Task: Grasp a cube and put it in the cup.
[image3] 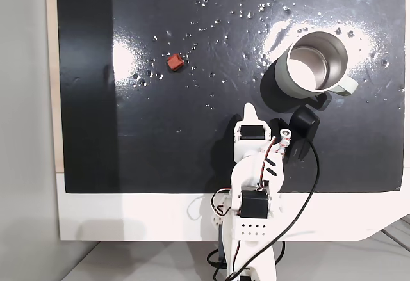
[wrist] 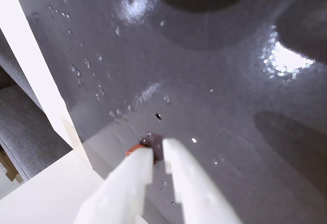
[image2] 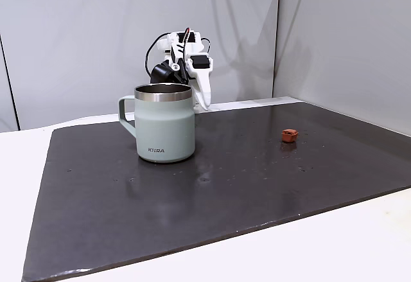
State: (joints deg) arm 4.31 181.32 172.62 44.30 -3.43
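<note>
The cube, a tiny rust-red block, lies alone on the dark mat, right of the cup in a fixed view, and upper left in the top-down fixed view. In the wrist view a rust-red bit of it peeks out beside the left fingertip. The cup, a pale sage-green mug with a steel rim, stands upright with nothing inside. My gripper hangs behind the cup, pointing down, well apart from the cube. Its white fingers are nearly together with nothing between them.
The dark glossy mat covers most of the white table and carries small specks and glare. Its left edge and a white strip show in the wrist view. A black camera module on the arm sits close to the cup's near side.
</note>
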